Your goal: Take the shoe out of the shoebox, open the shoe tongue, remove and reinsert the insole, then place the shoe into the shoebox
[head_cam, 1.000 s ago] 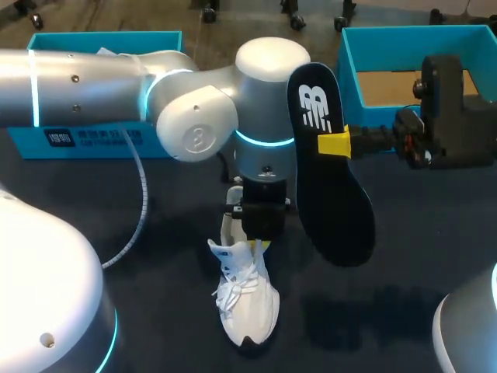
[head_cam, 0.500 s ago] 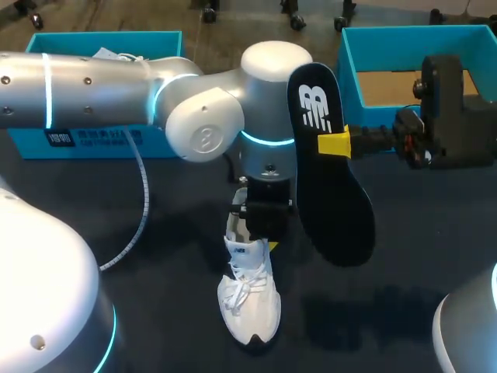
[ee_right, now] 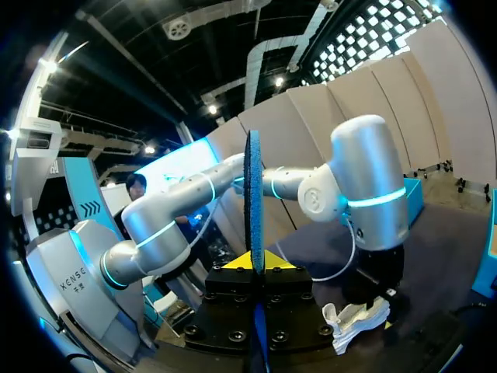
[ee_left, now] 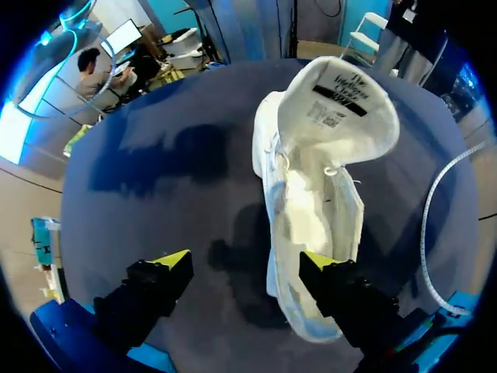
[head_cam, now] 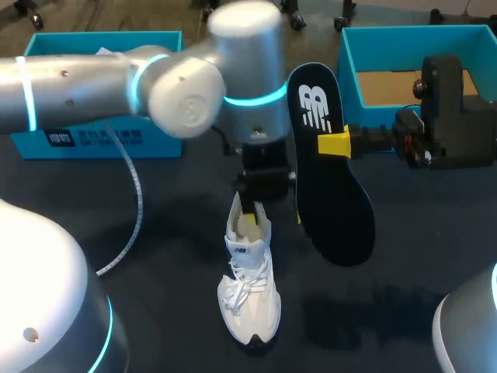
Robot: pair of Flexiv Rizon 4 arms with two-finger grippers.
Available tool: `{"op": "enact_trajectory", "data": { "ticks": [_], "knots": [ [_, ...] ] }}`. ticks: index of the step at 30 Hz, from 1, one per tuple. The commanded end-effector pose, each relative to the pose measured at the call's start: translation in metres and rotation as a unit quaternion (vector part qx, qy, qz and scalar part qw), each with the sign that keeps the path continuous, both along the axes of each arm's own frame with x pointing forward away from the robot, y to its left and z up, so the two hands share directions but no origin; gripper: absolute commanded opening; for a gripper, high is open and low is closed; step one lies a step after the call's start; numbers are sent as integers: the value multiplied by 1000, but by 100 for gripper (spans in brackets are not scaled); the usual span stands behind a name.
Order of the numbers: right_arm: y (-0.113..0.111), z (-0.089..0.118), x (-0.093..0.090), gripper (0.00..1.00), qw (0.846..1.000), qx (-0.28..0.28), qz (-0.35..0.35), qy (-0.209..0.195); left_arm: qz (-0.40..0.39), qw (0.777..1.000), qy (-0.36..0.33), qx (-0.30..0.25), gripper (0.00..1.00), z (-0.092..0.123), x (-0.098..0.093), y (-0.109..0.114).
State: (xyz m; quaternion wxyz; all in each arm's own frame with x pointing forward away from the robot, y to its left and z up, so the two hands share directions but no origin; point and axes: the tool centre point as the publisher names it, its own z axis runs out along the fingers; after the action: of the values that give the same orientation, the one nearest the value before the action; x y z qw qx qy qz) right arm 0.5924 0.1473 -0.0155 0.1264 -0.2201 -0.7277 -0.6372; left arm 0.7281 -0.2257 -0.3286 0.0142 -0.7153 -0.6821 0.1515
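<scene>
Two fingers of my left gripper stand apart, the shoe just ahead by one finger; my right gripper clamps the insole.

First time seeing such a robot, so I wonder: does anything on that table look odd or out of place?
Only the dark insole, pinched in mid-air by the right gripper rather than lying inside the white shoe, whose tongue is folded open on the table.
</scene>
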Motion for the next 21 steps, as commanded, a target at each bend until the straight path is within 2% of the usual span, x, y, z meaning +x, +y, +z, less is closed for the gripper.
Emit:
{"op": "enact_trajectory", "data": {
  "ticks": [1,2,14,15,18,21],
  "knots": [
    [3,0,-1,0,1000,-1,-2,0,60,984,7,-166,100,41,-2,33],
    [3,0,-1,0,1000,-1,-2,0,87,976,16,-200,100,50,-3,30],
    [3,0,-1,0,1000,-1,-2,0,91,974,11,-206,100,49,-2,30],
    [3,0,-1,0,1000,-1,-2,0,91,966,-20,-242,100,50,-1,29],
    [3,0,-1,0,1000,-1,-2,0,107,948,-48,-297,100,56,4,26],
    [3,0,-1,0,1000,-1,-2,0,123,910,-68,-391,100,75,15,23]
  ]
}}
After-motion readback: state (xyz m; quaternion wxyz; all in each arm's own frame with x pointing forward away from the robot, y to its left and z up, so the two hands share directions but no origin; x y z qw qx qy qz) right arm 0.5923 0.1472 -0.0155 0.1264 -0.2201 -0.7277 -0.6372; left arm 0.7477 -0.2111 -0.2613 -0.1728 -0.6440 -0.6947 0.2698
